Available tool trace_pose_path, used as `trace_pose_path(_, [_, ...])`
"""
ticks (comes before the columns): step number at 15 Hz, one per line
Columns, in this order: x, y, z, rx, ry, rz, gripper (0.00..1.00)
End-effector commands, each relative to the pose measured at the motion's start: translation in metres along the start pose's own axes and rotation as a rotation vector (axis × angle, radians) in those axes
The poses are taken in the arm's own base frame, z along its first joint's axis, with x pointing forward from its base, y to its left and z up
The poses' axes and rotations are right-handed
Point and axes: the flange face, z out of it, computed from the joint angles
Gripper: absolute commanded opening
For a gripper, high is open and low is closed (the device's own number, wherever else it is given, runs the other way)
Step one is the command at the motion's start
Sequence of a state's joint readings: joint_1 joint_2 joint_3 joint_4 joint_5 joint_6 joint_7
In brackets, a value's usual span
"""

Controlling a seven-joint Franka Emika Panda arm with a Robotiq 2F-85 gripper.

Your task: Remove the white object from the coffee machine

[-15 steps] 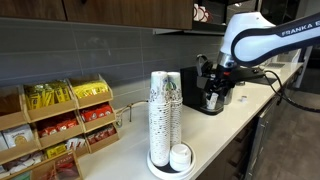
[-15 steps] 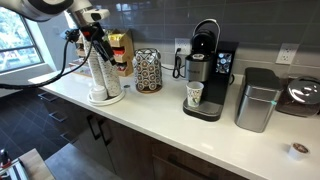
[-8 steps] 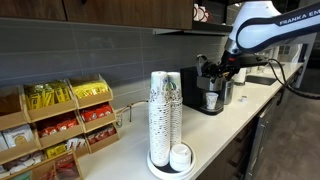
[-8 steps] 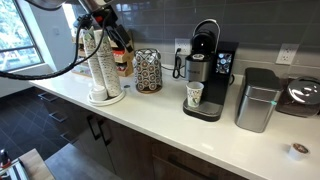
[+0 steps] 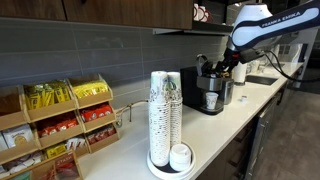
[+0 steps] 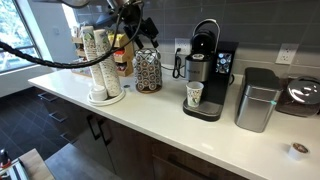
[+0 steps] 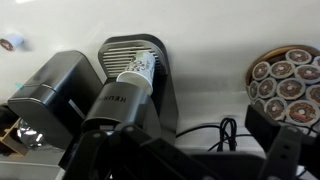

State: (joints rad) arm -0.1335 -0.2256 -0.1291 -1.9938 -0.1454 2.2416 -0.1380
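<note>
Found the coffee machine [image 7: 128, 100] to the left of the gripper [image 7: 185, 162] in the wrist view, jaws spread wide, nothing between them. Showed the tool's clearance above the machine's top only in an exterior view, gripper [image 5: 224, 72] poised to one side of it. Spotted the silvery canister [image 6: 258, 98] just past the machine, away from the gripper, and the pod carousel [image 7: 285, 82] on the opposite side. Saw the pale cup [image 7: 140, 68] standing in the recess of the machine. Spotted the white object [image 6: 297, 150] on the counter [image 6: 160, 115], outside the machine, well apart from the gripper, beyond the canister.
</note>
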Motion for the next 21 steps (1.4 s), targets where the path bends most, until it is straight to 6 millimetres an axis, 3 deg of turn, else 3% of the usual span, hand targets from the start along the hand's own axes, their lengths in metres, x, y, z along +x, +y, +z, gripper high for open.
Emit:
trace_pose_path(1, [0.003,0.0,0.003,-0.002,-0.002,-0.004,1.0])
trace_pose_path(6, [0.006,0.001,0.002,-0.006,0.003,-0.008,1.0])
trace_pose_path(15, [0.039,0.048,0.048,0.013,0.0,-0.27,1.0])
trace_pose_path(21, [0.066,0.077,0.072,0.102,0.048,-0.263,1.0])
